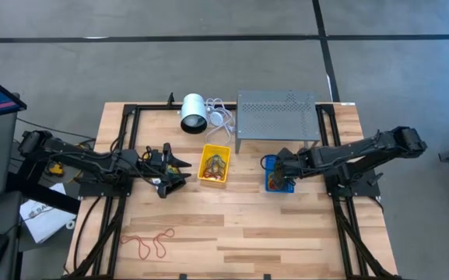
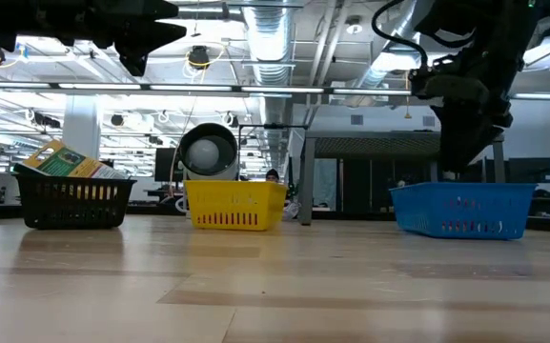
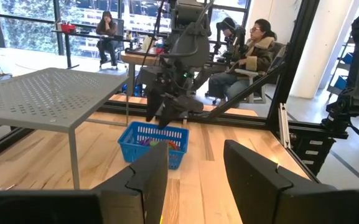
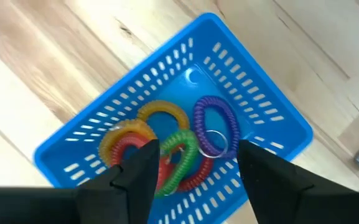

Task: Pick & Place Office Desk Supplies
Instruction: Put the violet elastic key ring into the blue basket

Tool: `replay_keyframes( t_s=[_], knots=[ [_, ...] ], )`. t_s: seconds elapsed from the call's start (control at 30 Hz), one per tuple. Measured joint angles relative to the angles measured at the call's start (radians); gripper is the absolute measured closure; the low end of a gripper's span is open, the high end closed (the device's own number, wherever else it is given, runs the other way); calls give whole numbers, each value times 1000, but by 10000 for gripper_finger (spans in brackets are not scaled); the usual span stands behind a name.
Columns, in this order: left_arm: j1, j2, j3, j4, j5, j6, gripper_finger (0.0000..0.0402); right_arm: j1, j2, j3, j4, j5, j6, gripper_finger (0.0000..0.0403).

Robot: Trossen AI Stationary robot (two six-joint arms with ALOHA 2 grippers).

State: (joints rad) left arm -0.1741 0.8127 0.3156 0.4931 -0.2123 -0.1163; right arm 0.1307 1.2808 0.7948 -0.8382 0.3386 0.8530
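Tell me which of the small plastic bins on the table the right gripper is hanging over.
The small blue slotted plastic bin: the right gripper points down into it, fingers apart, above coiled loops. The yellow bin and black bin sit farther off.

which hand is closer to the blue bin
Right. The right hand hangs open directly above the blue bin, over its coiled loops; the left hand hovers open across the table, beyond the yellow bin.

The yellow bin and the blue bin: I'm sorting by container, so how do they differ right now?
The yellow bin sits mid-table with no gripper over it; the blue bin lies further right with the right gripper open above it. The yellow bin holds a mixed tangle that I can't sort out; the blue bin holds coiled loops in orange, red, green and purple. Both are small slotted plastic baskets standing upright.
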Motion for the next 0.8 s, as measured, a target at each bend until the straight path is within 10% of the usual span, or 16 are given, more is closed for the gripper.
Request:
replay_keyframes(
  t_s=[0.2,0.8],
  knots=[
    [0,0,12,-31,118,-45,250,1,0,0,35,-7,-15,204],
    [-301,309,512,-974,298,-377,250,1,0,1,213,-10,-108,250]
  ],
)
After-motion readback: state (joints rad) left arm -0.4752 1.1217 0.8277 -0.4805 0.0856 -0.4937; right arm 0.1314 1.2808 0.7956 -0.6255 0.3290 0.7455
